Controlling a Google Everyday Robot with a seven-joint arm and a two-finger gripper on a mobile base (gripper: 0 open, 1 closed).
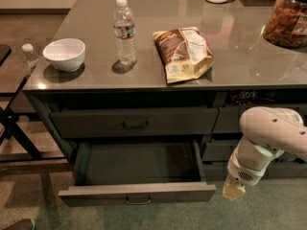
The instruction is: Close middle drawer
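The middle drawer (136,193) is pulled far out from under the grey counter. It has a slim low front panel with a small metal bar handle (138,201), and its shallow dark box (139,163) looks empty. The drawer above it (134,122) is closed. My gripper (233,191) hangs at the end of the white arm (268,133), low at the right. It sits just beyond the right end of the open drawer's front panel, at about the same height and not touching it.
On the counter (240,61) stand a white bowl (64,54), a water bottle (124,31), a brown snack bag (183,52) and a jar of snacks (289,17). Narrower drawers (225,150) lie behind my arm. A black folding stand (14,133) is at the left.
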